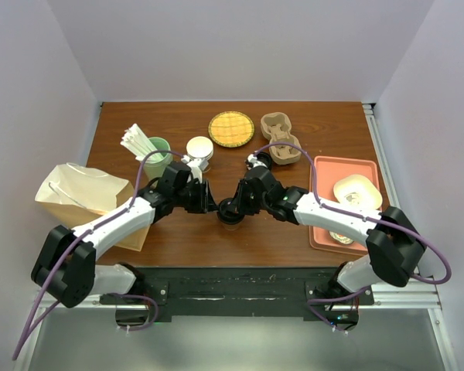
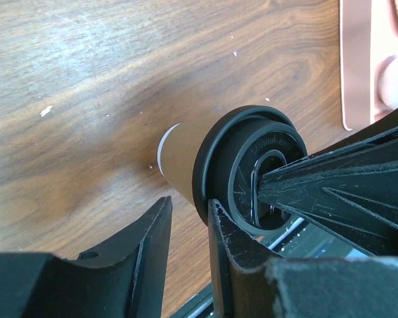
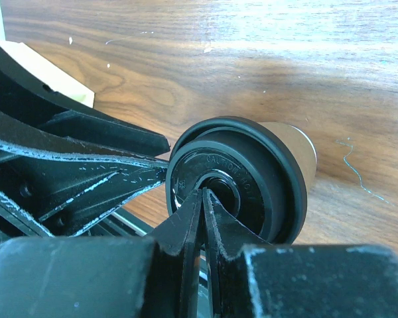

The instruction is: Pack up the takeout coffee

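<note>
Currently the takeout coffee (image 1: 231,214) stands upright near the tabletop's (image 1: 332,135) front edge. The right fingers (image 3: 222,225), pinched together, touch its black lid (image 3: 259,165); the left fingers (image 2: 146,245) gape partway beside the rim, apparently holding nothing. Likely light, thin-walled and crushable: grasp the paper body gently, below the lid.

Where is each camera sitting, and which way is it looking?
Top external: above and behind the arms, looking down on the table; both arms show, meeting at the takeout coffee.
Left wrist: on the left arm, looking rightward past the left gripper at the coffee's lid and the pink tray.
Right wrist: on the right arm, looking leftward past the right gripper, fingers closed, tip at the lid.
Shared: both wrist views show the coffee and the other arm's gripper.
</note>
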Tool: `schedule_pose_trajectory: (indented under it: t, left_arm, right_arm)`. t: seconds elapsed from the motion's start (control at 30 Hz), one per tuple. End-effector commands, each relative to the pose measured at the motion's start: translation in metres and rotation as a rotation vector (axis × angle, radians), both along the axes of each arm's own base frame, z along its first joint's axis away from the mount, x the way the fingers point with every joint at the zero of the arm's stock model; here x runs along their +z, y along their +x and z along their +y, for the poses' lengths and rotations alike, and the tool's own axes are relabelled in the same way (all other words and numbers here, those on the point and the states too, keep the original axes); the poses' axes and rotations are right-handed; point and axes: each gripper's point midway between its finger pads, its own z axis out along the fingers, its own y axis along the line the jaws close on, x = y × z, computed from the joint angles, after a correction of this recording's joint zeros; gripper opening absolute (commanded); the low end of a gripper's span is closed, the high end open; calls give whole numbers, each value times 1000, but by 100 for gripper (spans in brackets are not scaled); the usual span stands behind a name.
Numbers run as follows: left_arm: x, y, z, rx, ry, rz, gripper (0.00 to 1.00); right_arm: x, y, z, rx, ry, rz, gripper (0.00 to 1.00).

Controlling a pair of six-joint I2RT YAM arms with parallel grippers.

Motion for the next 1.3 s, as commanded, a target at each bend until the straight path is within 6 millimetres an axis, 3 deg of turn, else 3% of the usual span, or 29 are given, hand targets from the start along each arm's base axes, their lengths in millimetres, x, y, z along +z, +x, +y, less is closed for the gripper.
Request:
schedule_pose_trajectory:
  t: [0.0,0.17,0.2,0.33,0.47,0.53,0.57,0.6,0.7,0.8,0.87,1.1,1.27]
  left_arm:
    - [-36,-15,25,28,168,61,33]
    - [38,12,2,14,64,-60,41]
    - [65,22,-6,10,30,-103,42]
    - [115,31,-16,5,-40,-167,45]
    - [134,34,-7,52,-52,-209,48]
    - [138,33,5,99,-32,-245,53]
    - [139,33,11,118,-21,-257,55]
    - [136,32,20,147,11,-263,61]
    - [135,26,39,199,79,-262,71]
    - [135,18,56,241,129,-254,80]
    - [144,12,65,268,134,-275,100]
    - [183,-3,103,379,190,-351,100]
    - [193,-7,109,396,175,-393,100]
  right_arm:
    - [-72,-32,-52,-15,-266,161,9]
    - [-45,-17,-39,-5,-235,111,11]
    - [-40,-17,-39,1,-242,107,13]
    - [6,-2,-24,2,-183,42,18]
    - [38,2,-25,4,-186,10,26]
    - [52,6,-25,12,-195,-18,35]
    - [51,6,-28,17,-216,-21,40]
    - [57,9,-29,33,-231,-43,55]
    - [54,7,-39,56,-325,-47,78]
    - [53,9,-36,105,-371,-82,94]
    - [49,8,-35,133,-414,-92,94]
    - [34,12,-10,216,-475,-82,95]
    - [17,7,-4,236,-529,-59,95]
